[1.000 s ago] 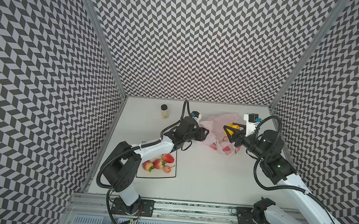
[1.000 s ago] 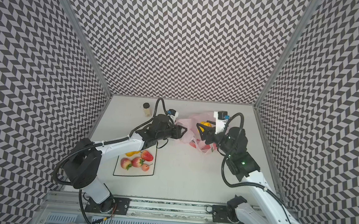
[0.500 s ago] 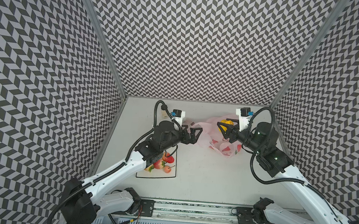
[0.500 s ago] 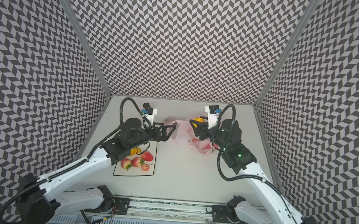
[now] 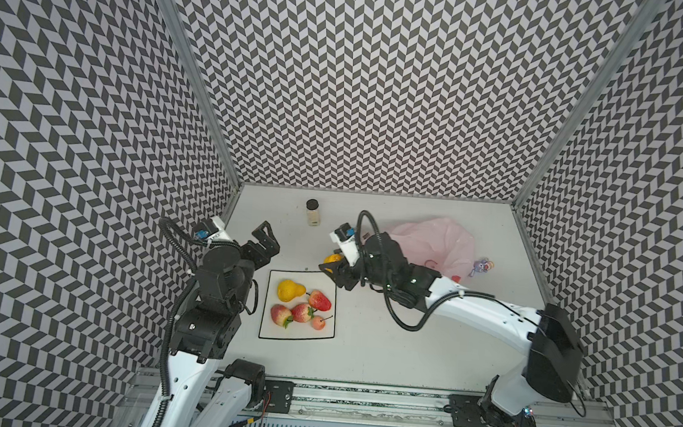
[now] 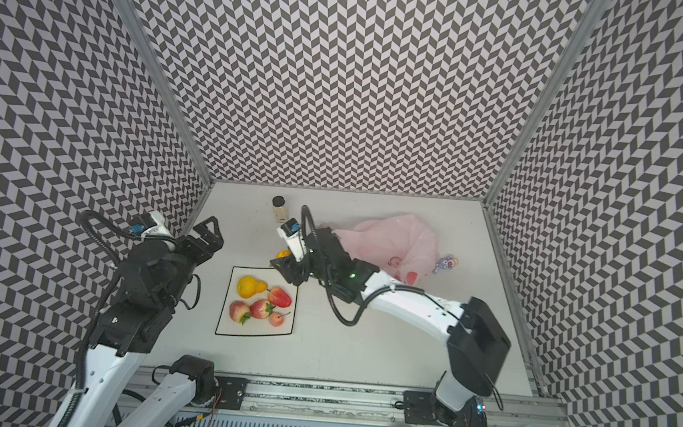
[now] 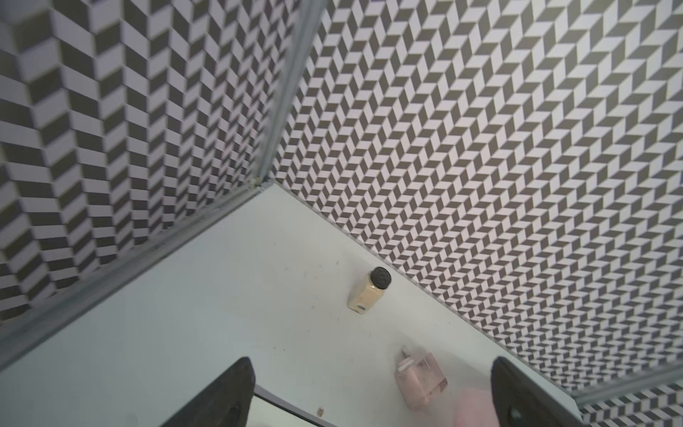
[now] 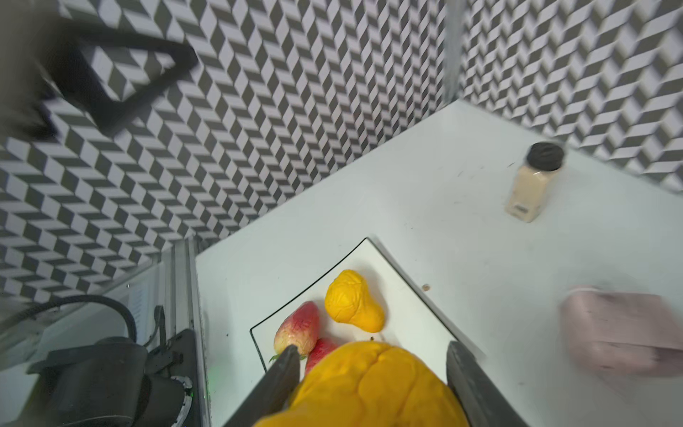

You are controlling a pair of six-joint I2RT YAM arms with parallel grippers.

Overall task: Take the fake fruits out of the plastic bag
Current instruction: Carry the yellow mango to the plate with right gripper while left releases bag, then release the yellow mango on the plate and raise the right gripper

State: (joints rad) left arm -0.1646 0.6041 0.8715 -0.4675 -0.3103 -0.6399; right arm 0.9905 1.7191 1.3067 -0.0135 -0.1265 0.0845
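Observation:
My right gripper [image 5: 333, 266] [image 6: 286, 264] is shut on a yellow-orange fake fruit [image 5: 333, 259] [image 8: 369, 384], held just above the far right corner of the white black-rimmed plate [image 5: 266, 329]. On the plate lie several fake fruits: a yellow pear [image 5: 290, 290] [image 8: 353, 301], two red strawberries [image 5: 319, 300], a red-yellow fruit and a small peach one [image 5: 318, 323]. The pale pink plastic bag [image 5: 437, 243] [image 6: 392, 241] lies crumpled at the back right, behind the right arm. My left gripper [image 5: 264, 244] [image 7: 373, 392] hangs open and empty, raised near the left wall.
A beige jar with a black lid [image 5: 313, 212] [image 7: 369, 292] stands near the back wall. A small purple toy figure [image 5: 481, 267] lies beside the bag on its right. Patterned walls close in the table on three sides.
My left arm has drawn back from the bag toward the left wall and its gripper has opened. My right gripper has carried the yellow-orange fruit leftward from the bag to the plate's corner.

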